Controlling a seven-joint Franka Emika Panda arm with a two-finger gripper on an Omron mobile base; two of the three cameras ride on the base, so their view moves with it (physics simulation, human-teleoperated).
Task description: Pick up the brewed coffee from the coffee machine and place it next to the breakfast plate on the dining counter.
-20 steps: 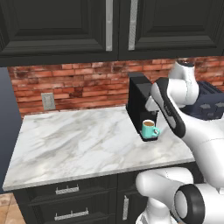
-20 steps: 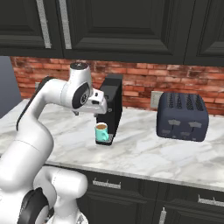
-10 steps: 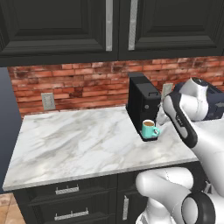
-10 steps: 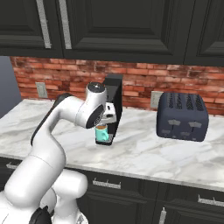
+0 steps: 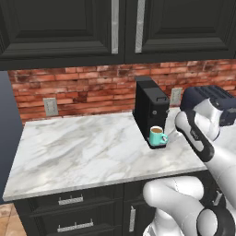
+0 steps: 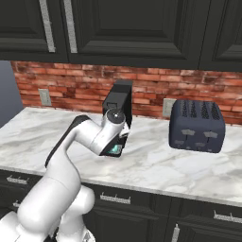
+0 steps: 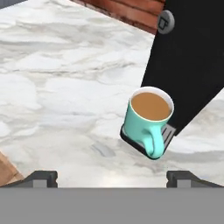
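Note:
The brewed coffee [image 7: 148, 114], a small teal mug full of brown liquid, stands on the low drip tray [image 7: 131, 139] of the tall black coffee machine [image 7: 192, 57], with its handle turned toward my hand. My gripper [image 7: 112, 177] is open a short way in front of the mug, fingertips [image 7: 41, 178] wide apart with nothing between them. In the left base view the mug [image 5: 156, 135] sits at the foot of the machine [image 5: 150, 107], with my hand just to its right. From the right my hand covers most of the mug [image 6: 115, 150]. The breakfast plate and the dining counter are out of view.
The machine stands on a marble worktop [image 5: 87, 152] over dark cabinets, backed by a red brick wall. A dark blue-black toaster [image 6: 196, 125] sits to the right of the machine. Dark upper cabinets [image 5: 115, 27] hang overhead. A wall outlet [image 5: 50, 107] is at the left.
My arm has swung down and out from over the coffee machine, so the hand now sits low beside the mug. The mug has not moved and the jaws stay open.

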